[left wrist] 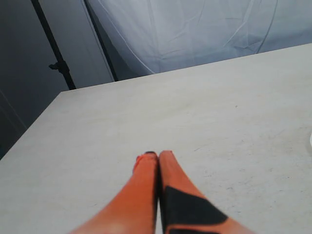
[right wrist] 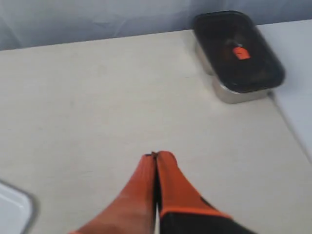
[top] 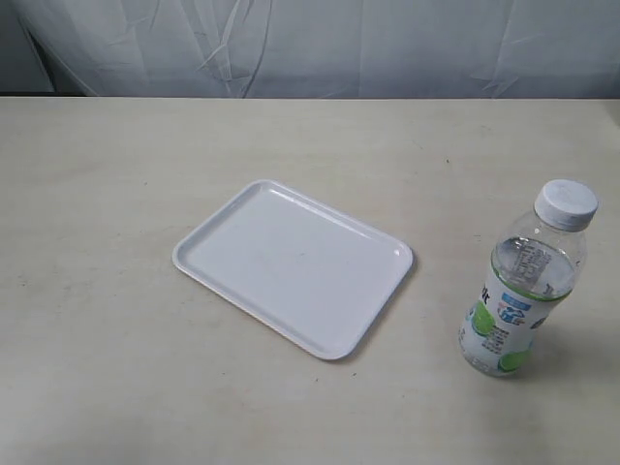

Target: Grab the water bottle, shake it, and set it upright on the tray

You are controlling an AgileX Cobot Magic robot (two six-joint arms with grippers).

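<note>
The left gripper (left wrist: 157,155) and right gripper (right wrist: 156,156) are both sitting pinched closed over the table (top: 116,194), gripping nothing. Neither is reaching the bottle (top: 523,281), which is standing upright near the tray (top: 291,262), out of both jaws' sight. Nothing is looking done: picking, shaking and placing are all waiting. Ahead of the right jaws a dark tin (right wrist: 239,53) is lying; a white cloth (top: 291,39) is hanging behind.

A small clear water bottle (top: 523,281) with a white cap and green-and-white label stands upright on the table (top: 116,194), just right of the flat white tray (top: 291,266), apart from it.
</note>
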